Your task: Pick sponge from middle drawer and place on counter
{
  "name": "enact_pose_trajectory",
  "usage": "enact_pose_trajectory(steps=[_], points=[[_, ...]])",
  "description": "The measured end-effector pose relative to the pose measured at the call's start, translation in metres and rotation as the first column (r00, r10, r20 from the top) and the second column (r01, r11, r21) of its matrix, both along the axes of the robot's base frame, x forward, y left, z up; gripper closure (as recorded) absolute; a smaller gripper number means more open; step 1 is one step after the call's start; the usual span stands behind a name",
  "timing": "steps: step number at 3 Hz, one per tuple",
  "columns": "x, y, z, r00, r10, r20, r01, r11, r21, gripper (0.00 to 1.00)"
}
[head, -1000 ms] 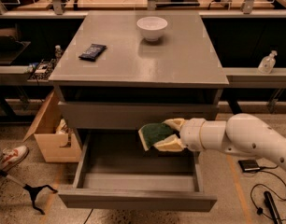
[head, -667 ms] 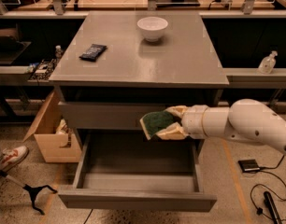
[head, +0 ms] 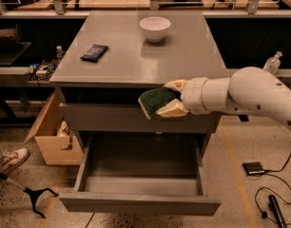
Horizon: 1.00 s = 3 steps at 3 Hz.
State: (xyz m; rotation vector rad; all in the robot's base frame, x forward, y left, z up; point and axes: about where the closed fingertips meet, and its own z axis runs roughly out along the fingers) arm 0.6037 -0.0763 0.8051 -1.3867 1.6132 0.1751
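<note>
My gripper [head: 170,98] comes in from the right on a white arm and is shut on the sponge [head: 154,101], dark green face towards the camera, pale yellow edge at its lower left. It holds the sponge in the air in front of the cabinet's top drawer front, just below the front edge of the grey counter [head: 136,61]. The middle drawer [head: 140,201] stands pulled out below; its inside shows nothing in it.
A white bowl [head: 155,28] stands at the back of the counter and a flat black packet [head: 94,52] lies at its left. An open cardboard box [head: 51,137] stands on the floor to the left. A shoe [head: 12,158] and a black stand foot are at lower left. Cables lie at lower right.
My gripper has risen with the sponge from just above the open drawer to the level of the counter's front edge.
</note>
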Motion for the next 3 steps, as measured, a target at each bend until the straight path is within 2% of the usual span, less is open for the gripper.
enact_pose_trajectory(steps=[1, 2, 3], points=[[0.018, 0.01, 0.028, 0.9984, 0.033, 0.046, -0.031, 0.998, -0.047, 1.0], [0.044, 0.022, 0.045, 0.9962, 0.061, 0.063, -0.055, 0.994, -0.093, 1.0], [0.079, 0.043, 0.047, 0.9943, 0.095, 0.05, -0.086, 0.984, -0.154, 1.0]])
